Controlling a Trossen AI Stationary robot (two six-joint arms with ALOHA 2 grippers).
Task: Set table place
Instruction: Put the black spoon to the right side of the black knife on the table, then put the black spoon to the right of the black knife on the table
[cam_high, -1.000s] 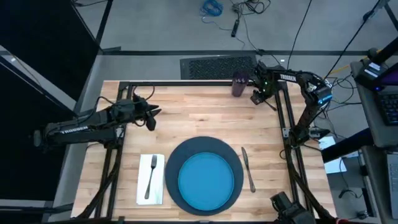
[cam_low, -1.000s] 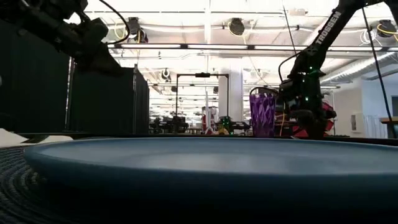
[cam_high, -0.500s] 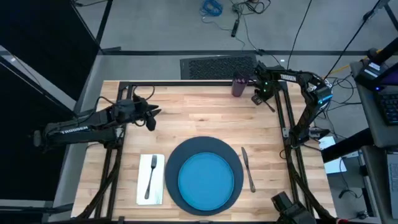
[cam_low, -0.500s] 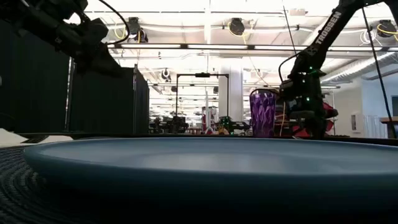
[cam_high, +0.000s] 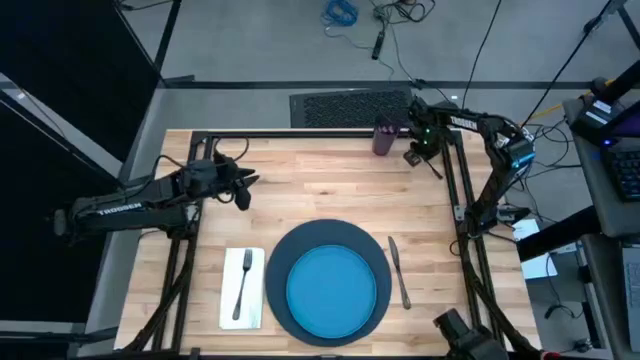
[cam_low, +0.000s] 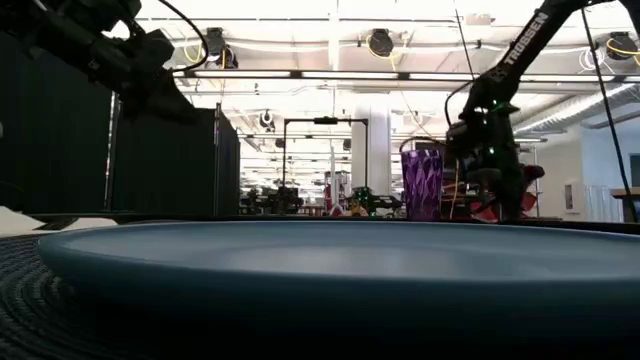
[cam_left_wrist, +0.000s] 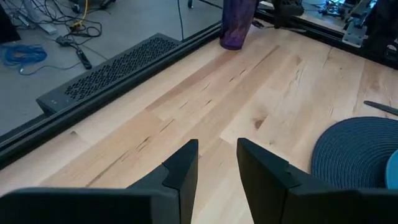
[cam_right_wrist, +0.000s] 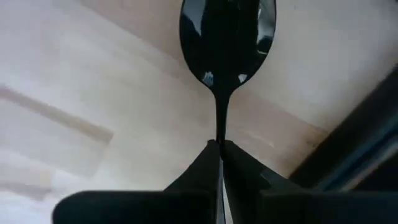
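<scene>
The dark navy disc (cam_high: 300, 238) lies at the table's near middle with the bright blue plate (cam_high: 337, 286) on it. Left of it a fork (cam_high: 241, 283) lies on the white napkin (cam_high: 228, 298); a knife (cam_high: 399, 272) lies on the right. The purple cup (cam_high: 385, 137) stands upright at the far edge. Just right of the cup, my right gripper (cam_high: 413, 156) is shut on a spoon (cam_right_wrist: 227, 37). My left gripper (cam_high: 252, 181) hangs open above the table's left part, holding nothing. My right gripper pinches the spoon's thin handle (cam_right_wrist: 220, 127) between its two fingertips, a little behind the bowl. The handle runs back along the fingers and the bowl sticks out ahead of them. Whether the bowl touches the wood, I cannot tell.
The black table frame (cam_high: 300, 134) runs along the far edge, close to the cup and my right gripper. Bare planks (cam_high: 320, 185) lie between the cup and the disc. A floor grille (cam_high: 350, 106) and cables sit beyond the table.
In the low view my right gripper has shifted a little toward the purple cup and tipped slightly, still shut on the spoon.
</scene>
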